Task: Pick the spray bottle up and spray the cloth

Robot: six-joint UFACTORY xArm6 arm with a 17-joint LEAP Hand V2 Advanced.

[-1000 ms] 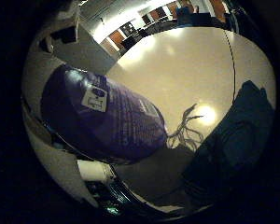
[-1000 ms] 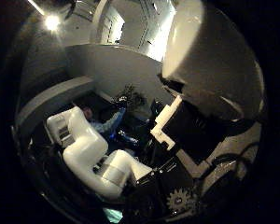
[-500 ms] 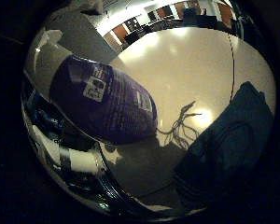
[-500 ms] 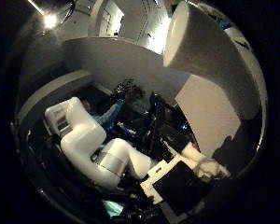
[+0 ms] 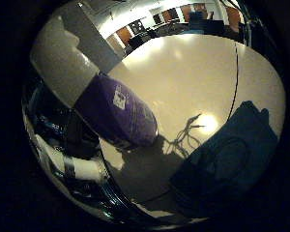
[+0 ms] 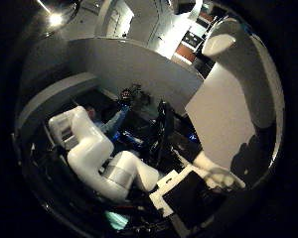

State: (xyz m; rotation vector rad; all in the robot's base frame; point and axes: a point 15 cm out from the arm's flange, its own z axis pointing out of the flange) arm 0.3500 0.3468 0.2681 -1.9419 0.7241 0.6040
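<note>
Standing on the pale worktop (image 5: pixel 193 77) near the crumpled dark-blue cloth (image 5: pixel 232 159), the purple plastic spray bottle (image 5: pixel 118 113) could tip if nudged; fingers' state cannot be told.

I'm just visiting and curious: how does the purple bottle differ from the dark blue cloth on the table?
The spray bottle is purple with a pale label; the cloth is dark blue and plain. The spray bottle is a rounded, solid shape standing upright, close to the palm, while the cloth lies flat and rumpled farther off. The spray bottle looks glossy; the cloth looks soft and dull. Both are over the same pale table, apart from each other.
</note>
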